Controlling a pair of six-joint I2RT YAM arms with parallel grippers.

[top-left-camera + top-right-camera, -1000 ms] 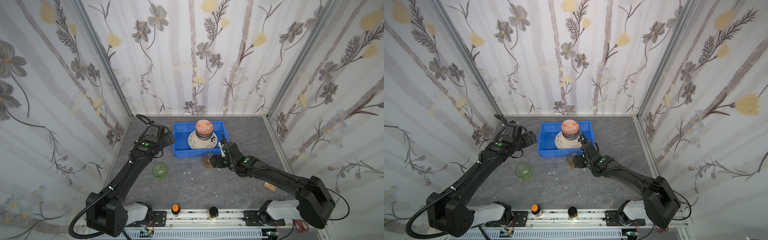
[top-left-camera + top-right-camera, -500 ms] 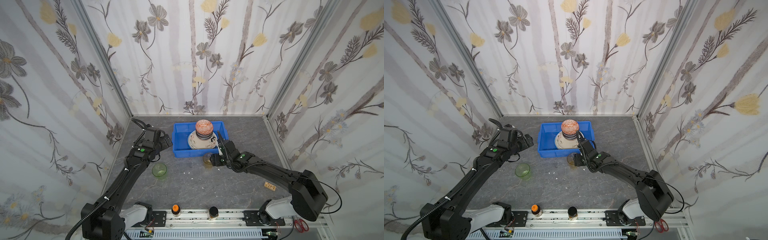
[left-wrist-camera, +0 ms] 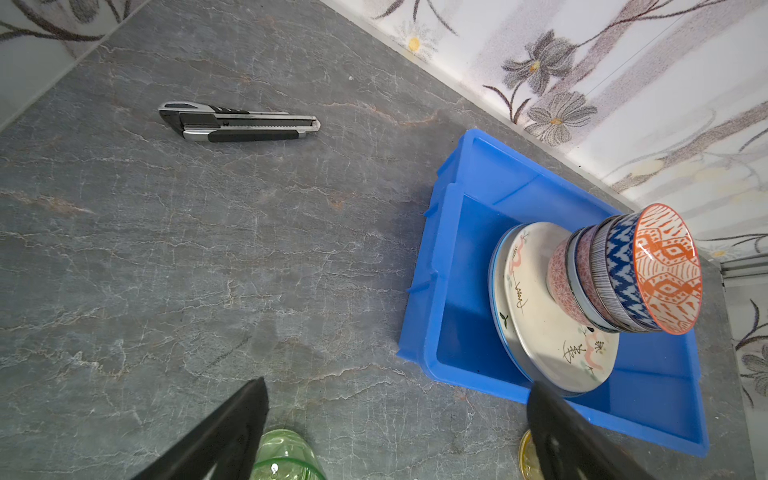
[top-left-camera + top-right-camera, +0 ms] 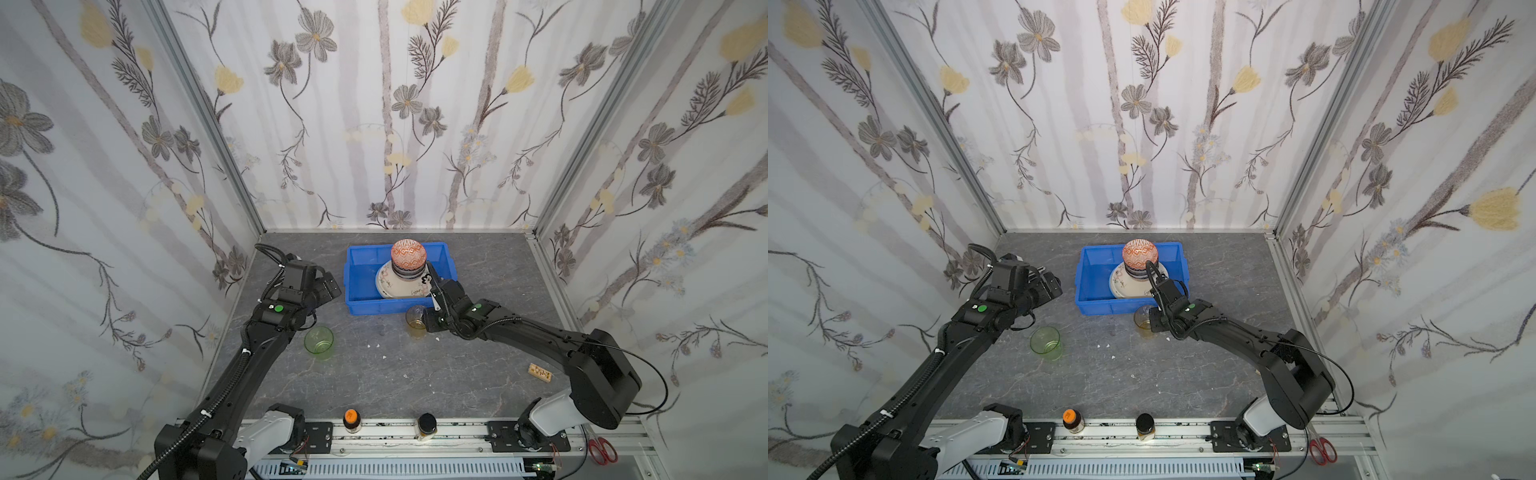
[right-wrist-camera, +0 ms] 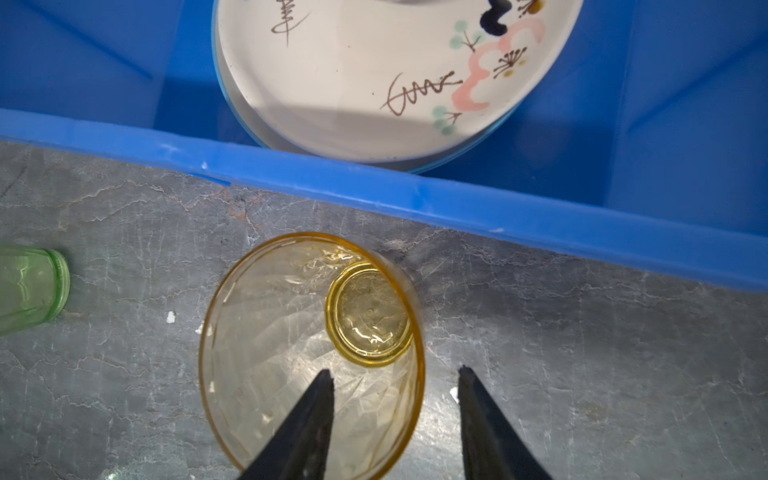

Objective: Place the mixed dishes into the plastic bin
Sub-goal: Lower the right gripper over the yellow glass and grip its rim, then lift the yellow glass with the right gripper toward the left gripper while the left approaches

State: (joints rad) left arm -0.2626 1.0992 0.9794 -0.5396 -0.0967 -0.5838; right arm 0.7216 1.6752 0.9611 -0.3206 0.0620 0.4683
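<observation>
The blue plastic bin holds a stack of plates with nested bowls on top, the orange one uppermost. An amber tumbler stands upright just outside the bin's front wall. My right gripper is open, one finger inside the tumbler and one outside its wall. A green tumbler stands to the left. My left gripper hangs wide open and empty above the table.
A utility knife lies on the table left of the bin. Jars with an orange lid and a black lid stand at the front rail. A small wooden block lies at the right. Flowered walls enclose three sides.
My right jaws have narrowed around the amber tumbler's wall. The left gripper has drawn back from the bin toward the left, still open.
</observation>
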